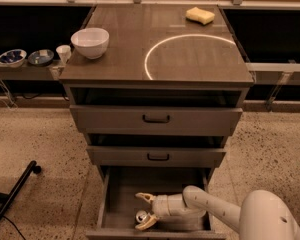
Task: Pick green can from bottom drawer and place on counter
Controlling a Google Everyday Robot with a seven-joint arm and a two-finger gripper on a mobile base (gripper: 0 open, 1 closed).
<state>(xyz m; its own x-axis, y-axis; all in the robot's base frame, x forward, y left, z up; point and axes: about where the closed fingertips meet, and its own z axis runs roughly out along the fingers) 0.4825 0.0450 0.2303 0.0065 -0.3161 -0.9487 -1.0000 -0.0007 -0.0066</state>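
Note:
The green can (pixel 141 216) stands in the open bottom drawer (pixel 119 194), near its front; only its silver top shows clearly. My gripper (pixel 144 211) is inside the drawer, reaching left from the white arm (pixel 205 209). Its two pale fingers (pixel 144 198) are spread open, one behind the can and one in front of it, with the can between their tips. The counter (pixel 120 39) with the white circle (pixel 190 54) lies above the three drawers.
A white bowl (pixel 90 42) sits at the counter's left edge and a yellow sponge (pixel 200 15) at its back right. The two upper drawers (pixel 156 119) are slightly pulled out. Small bowls and a cup (pixel 27 57) rest on a shelf to the left. A black pole (pixel 12 196) lies on the floor.

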